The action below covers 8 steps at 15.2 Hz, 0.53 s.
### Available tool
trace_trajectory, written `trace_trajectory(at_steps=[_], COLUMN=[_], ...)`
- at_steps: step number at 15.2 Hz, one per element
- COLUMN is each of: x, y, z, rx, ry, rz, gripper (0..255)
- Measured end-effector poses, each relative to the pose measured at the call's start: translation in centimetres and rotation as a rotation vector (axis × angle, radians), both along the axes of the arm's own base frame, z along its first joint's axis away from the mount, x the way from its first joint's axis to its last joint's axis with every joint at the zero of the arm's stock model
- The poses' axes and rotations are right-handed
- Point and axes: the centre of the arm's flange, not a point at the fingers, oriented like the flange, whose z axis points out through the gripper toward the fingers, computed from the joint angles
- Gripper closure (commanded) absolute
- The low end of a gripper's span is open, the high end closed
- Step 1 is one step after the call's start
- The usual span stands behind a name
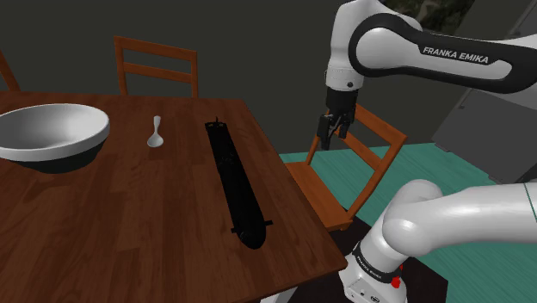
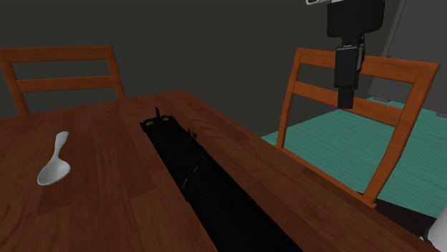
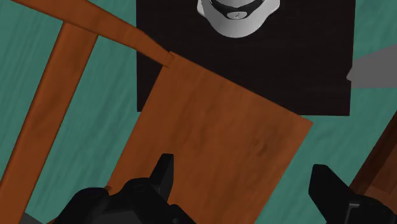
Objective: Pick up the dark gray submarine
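Shoulder view first: the submarine (image 1: 237,185) is a long, skinny, near-black hull lying flat on the wooden table (image 1: 129,232). It runs from mid-table toward the near edge. There's a small white spoon (image 1: 155,133) just off its far end and a big bowl (image 1: 52,133) well over at this view's left. The gripper (image 1: 333,134) isn't over the table at all. It hangs pointing down above the wooden chair (image 1: 344,185) at the table's side, well apart from the sub.

Second exterior view: same story. The submarine (image 2: 208,186) stretches along the table (image 2: 86,215) with little fins poking up, and the spoon (image 2: 54,166) is off to this view's left. The gripper (image 2: 346,97) hangs in front of the chair (image 2: 401,69) back rails.

Wrist view: the gripper (image 3: 245,184) has its fingers (image 3: 162,175) standing wide apart with nothing between them. It's looking straight down at the chair seat (image 3: 216,127), with teal floor (image 3: 83,114) around it.

What I'd worry about:
- It has to cross over to the table, so dropping too early could clip the chair back or the table edge.
- The hull is long, so grabbing near one end would probably let it tilt or swing out of the grip. Mid-hull looks safer.
- The fingers need to straddle the narrow width. If they line up along the hull they'd just land on top of it.
- Those fins could foul a finger coming down.
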Motion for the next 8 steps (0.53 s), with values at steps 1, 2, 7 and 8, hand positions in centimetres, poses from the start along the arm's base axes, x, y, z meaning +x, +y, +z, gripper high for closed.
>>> trace_trajectory(at_steps=[1, 2, 7, 8], x=[0.0, 0.1, 1.6, 2.0], y=[0.0, 0.5, 5.7, 6.9], z=[0.0, -0.1, 0.2, 0.2], rx=[0.0, 0.002, 0.017, 0.021], ry=[0.0, -0.004, -0.036, -0.044], rz=[0.0, -0.007, -0.074, -0.09], gripper=[0, 0, 0, 0])
